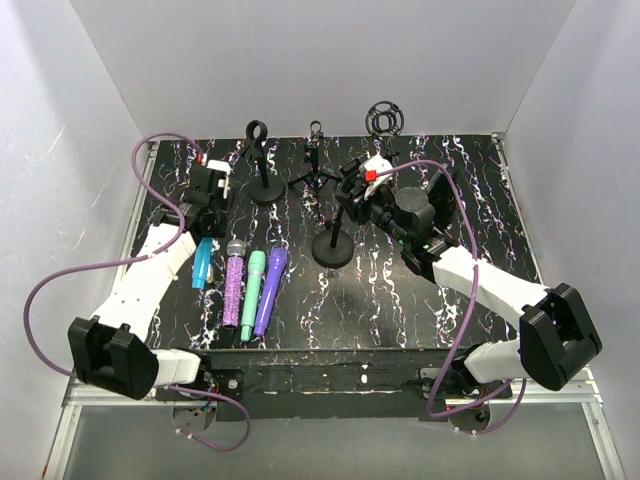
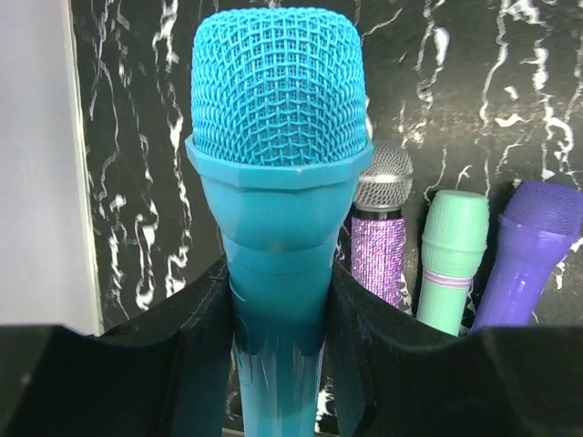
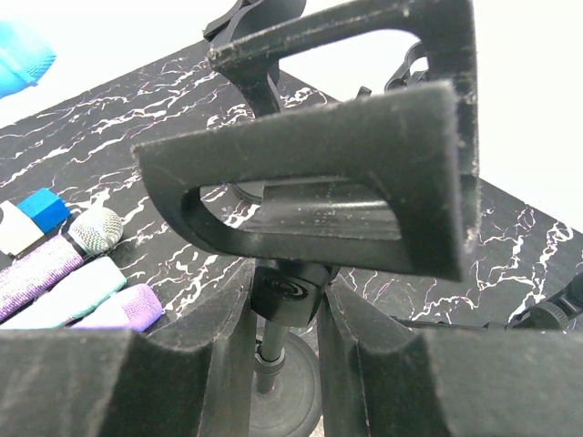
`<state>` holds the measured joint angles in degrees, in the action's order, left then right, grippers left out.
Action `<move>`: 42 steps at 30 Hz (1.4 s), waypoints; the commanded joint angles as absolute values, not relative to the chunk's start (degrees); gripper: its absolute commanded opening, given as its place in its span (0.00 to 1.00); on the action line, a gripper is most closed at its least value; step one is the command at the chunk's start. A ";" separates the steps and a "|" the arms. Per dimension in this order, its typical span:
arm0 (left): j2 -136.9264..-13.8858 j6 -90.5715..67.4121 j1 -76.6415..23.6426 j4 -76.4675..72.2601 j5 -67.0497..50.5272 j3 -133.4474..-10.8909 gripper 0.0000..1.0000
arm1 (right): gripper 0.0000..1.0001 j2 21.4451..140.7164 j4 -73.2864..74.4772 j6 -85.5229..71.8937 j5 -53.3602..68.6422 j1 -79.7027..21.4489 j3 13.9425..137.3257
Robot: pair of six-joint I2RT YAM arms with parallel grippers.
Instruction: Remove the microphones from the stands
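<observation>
Finds teal microphone [image 2: 278, 182] clamped in left fingers [image 2: 196, 337] at bench [image 1: 400, 300] left, clear of stand [image 1: 332, 250] (clip empty). Finds right fingers [image 3: 219, 364] clamped on stand neck. Judged next: lower beside three laid microphones [image 1: 256, 288], release.
</observation>
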<state>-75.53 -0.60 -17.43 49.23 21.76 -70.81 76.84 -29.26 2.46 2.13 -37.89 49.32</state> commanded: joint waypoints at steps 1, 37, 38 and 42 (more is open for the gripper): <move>-70.40 -8.09 -16.26 47.03 24.08 -63.75 0.00 | 0.01 76.91 -20.92 3.51 3.69 -37.62 48.69; -80.07 -14.24 -13.62 41.13 16.45 -61.51 0.55 | 0.01 76.99 -17.14 5.62 7.47 -37.79 50.89; -79.55 -13.28 -13.62 41.57 14.61 -62.83 0.56 | 0.01 76.64 -16.70 5.71 7.47 -37.71 50.98; -74.81 -6.35 -13.71 35.71 0.05 -64.17 0.59 | 0.01 75.41 -14.16 5.45 7.73 -37.62 51.77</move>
